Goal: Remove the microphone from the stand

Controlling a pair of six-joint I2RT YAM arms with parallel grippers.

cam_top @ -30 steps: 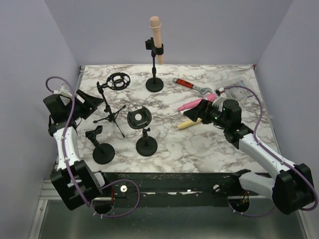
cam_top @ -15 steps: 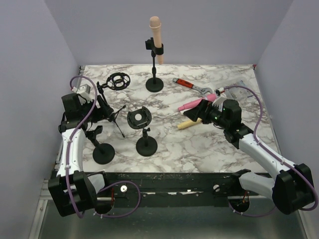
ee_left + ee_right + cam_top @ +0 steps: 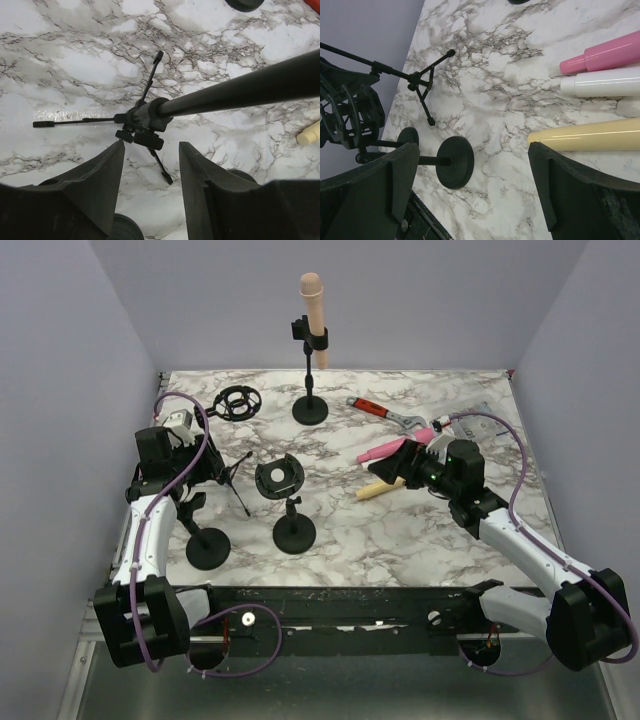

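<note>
Both were empty: my left gripper [image 3: 150,172], fingers parted, hung over the tripod [image 3: 144,119]; my right gripper [image 3: 470,187] gaped wide. The microphone [image 3: 312,302] stood clipped in its stand [image 3: 310,410] at the back.

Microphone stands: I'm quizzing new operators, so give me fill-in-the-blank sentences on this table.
The peach microphone sits clipped in a stand, pointing ___. The wrench has a ___ handle. The left hand and right hand are both ___. ___ loose microphones lie by the right hand.
Missing: up; red; open; three.
</note>
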